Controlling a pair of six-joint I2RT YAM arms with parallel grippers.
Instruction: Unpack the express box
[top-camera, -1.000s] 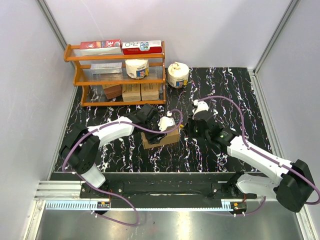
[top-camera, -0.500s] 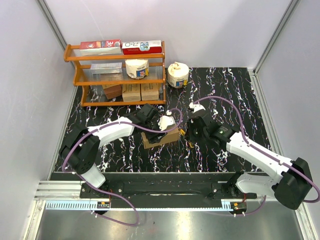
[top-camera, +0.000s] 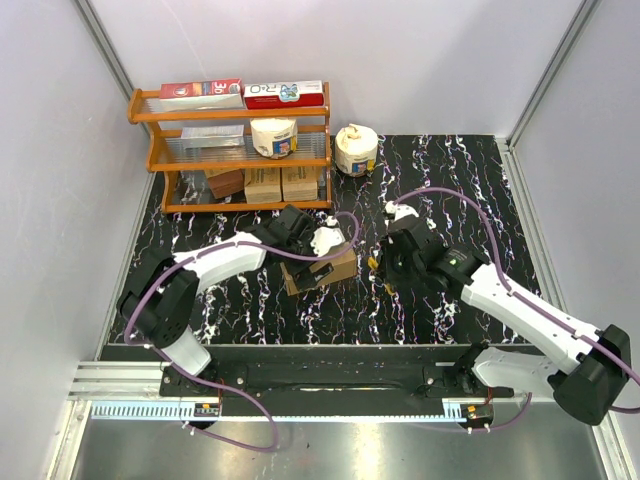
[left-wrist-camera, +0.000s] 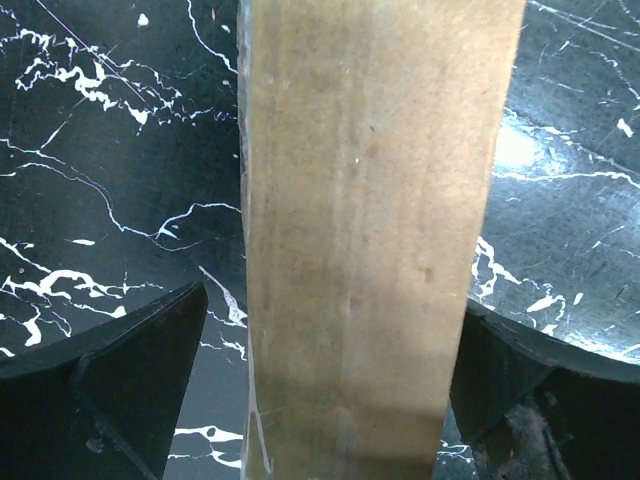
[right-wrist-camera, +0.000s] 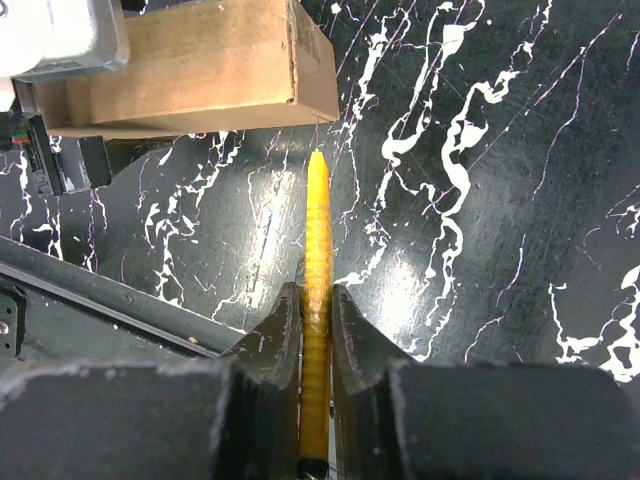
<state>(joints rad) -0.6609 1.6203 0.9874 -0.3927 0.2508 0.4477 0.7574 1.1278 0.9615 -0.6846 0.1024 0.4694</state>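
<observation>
Box (top-camera: 322, 272): lies on the table (top-camera: 470, 180), between my two arms, closed as far as I can see.
Left gripper (left-wrist-camera: 330, 310): jaws wide, astride the box, not clamping it.
Right gripper (right-wrist-camera: 317, 300): clamped on a yellow knife (right-wrist-camera: 317, 210), its tip just beside the box's end.
Progress: I see no cut and nothing taken out; I judge opening and emptying all remain.

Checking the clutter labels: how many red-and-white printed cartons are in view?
2. Both lie side by side on the top tier of the orange shelf: the left carton and the right carton. More could be hidden behind shelf items.
</observation>
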